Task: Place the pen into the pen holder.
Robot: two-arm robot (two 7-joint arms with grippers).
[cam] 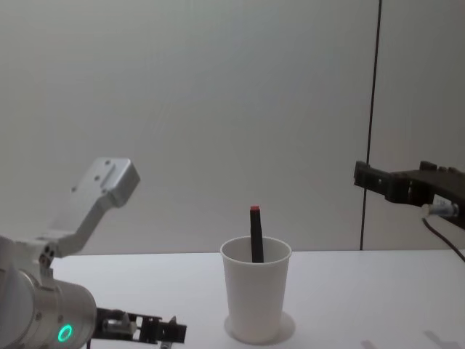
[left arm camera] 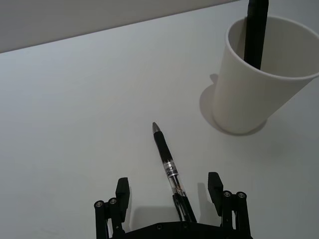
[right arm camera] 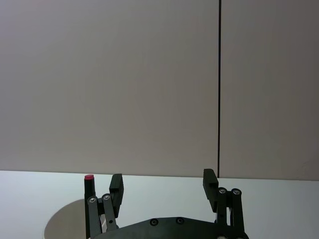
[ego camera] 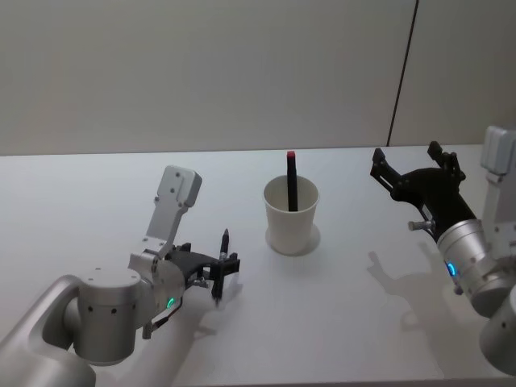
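Observation:
A black pen point(left arm camera: 165, 156) with a clear section lies on the white table point(ego camera: 97, 185), tip pointing away from me. My left gripper point(left arm camera: 168, 184) is low over its rear end, open, one finger on each side; whether they touch it I cannot tell. From the head, the pen point(ego camera: 222, 256) sits at the left gripper point(ego camera: 222, 272). The pen holder, a white paper cup point(ego camera: 290, 218), stands upright ahead and to the right of the pen, also seen from the chest point(cam: 256, 302). My right gripper point(ego camera: 407, 165) hovers open, raised, right of the cup.
Another black pen with a red cap point(ego camera: 291, 181) stands inside the cup, leaning on its far rim, and pokes above it point(cam: 255, 236). A plain wall with a dark vertical seam point(cam: 372, 123) rises behind the table.

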